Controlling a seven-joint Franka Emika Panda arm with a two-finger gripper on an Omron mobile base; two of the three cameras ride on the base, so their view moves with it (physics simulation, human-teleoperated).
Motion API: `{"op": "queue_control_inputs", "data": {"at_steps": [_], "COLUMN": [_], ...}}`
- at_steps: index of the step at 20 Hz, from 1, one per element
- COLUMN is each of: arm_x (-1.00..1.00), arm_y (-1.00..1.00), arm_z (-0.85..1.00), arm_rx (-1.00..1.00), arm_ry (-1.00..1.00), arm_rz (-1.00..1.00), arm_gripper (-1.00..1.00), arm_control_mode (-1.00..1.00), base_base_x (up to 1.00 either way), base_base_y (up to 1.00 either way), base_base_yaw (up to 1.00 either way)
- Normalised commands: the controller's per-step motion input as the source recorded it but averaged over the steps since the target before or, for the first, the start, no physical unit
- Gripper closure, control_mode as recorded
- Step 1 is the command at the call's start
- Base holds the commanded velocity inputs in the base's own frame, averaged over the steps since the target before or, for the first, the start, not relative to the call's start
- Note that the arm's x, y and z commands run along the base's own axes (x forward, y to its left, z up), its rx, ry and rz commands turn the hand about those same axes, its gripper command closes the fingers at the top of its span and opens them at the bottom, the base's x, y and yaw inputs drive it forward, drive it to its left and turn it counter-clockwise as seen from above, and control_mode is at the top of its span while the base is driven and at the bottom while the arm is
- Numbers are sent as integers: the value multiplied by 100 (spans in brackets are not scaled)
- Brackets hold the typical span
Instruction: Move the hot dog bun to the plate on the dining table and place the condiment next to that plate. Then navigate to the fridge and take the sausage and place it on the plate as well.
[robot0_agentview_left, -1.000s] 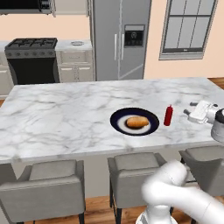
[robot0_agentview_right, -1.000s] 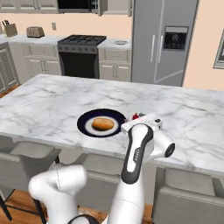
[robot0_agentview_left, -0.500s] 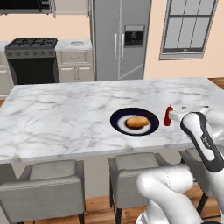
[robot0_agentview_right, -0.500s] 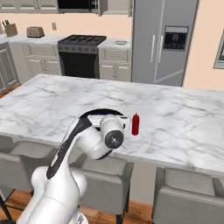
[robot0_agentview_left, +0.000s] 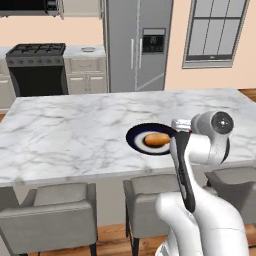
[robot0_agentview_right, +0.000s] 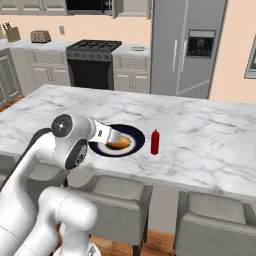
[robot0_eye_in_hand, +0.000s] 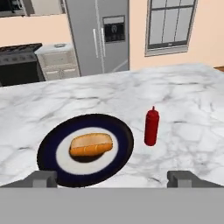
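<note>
The hot dog bun (robot0_eye_in_hand: 91, 145) (robot0_agentview_left: 156, 139) (robot0_agentview_right: 120, 144) lies in the middle of the dark plate (robot0_eye_in_hand: 120, 146) (robot0_agentview_left: 134, 139) (robot0_agentview_right: 136, 143) on the marble dining table (robot0_eye_in_hand: 188, 96) (robot0_agentview_left: 75, 130) (robot0_agentview_right: 210, 135). Just right of the plate, the red condiment (robot0_eye_in_hand: 151, 127) (robot0_agentview_right: 155, 142) stands upright and free. My gripper (robot0_eye_in_hand: 111, 179) (robot0_agentview_right: 116, 136) hovers at the table's near edge in front of the plate, open, with nothing between its fingertips (robot0_eye_in_hand: 41, 178). The fridge (robot0_eye_in_hand: 98, 35) (robot0_agentview_left: 137, 45) (robot0_agentview_right: 187, 47) stands behind the table with both doors shut. The sausage is out of view.
Grey chairs (robot0_agentview_left: 55, 212) (robot0_agentview_right: 215, 220) line the table's near side under my arm. A black stove (robot0_agentview_left: 37, 65) (robot0_agentview_right: 92, 62) and beige cabinets (robot0_agentview_right: 132, 72) stand left of the fridge. A window (robot0_agentview_left: 215, 30) is on the right wall.
My arm has swung back from the right of the bottle to the near edge in front of the plate. Bun, plate and bottle have stayed put. The jaws stay open.
</note>
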Motion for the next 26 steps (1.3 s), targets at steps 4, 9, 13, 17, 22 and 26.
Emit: {"op": "queue_control_inputs", "data": {"at_steps": [4, 9, 13, 17, 22, 26], "arm_x": [-77, -100, -75, -3, -33, 0], "arm_y": [0, -2, 4, 13, -2, 0], "arm_z": [27, -4, -2, -4, -3, 0], "arm_rx": [0, 0, 0, -5, 0, 0], "arm_ry": [27, 1, 1, 3, -5, 0], "arm_rz": [-14, -1, 0, 3, -2, 0], "arm_gripper": [-100, -100, -100, -100, -100, -100], "arm_control_mode": [-100, -100, -100, -100, 100, 100], "base_base_x": [0, 0, 0, 0, -14, -65], "base_base_y": [0, 0, 0, 0, -3, -70], "base_base_yaw": [0, 0, 0, 0, -1, -7]}}
